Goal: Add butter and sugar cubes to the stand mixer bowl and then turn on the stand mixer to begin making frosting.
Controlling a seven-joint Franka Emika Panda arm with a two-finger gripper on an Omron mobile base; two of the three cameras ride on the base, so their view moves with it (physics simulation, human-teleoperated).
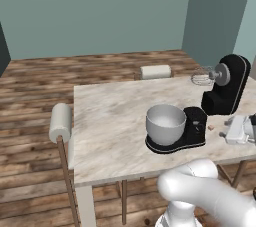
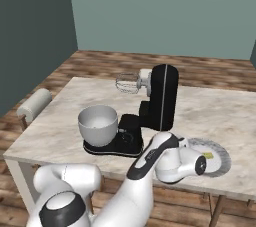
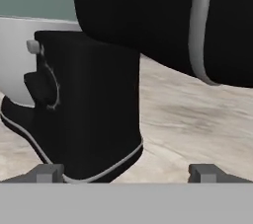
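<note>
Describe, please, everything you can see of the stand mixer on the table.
The stand mixer is glossy black with a thin silver trim line. Its rounded head is tilted up and back, so the silver wire whisk hangs in the air, clear of the bowl. Its flat black base stands on the marble-look table and carries the deep grey metal bowl. A small knob shows on the column's side.

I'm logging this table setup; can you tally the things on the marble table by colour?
Black: 1, glossy black stand mixer
Silver-grey: 1, round metal bowl
Grey-white: 1, shallow flat plate
Pale yellow: 1, small butter stick
Brown: 1, tiny cube
Total: 5
</note>
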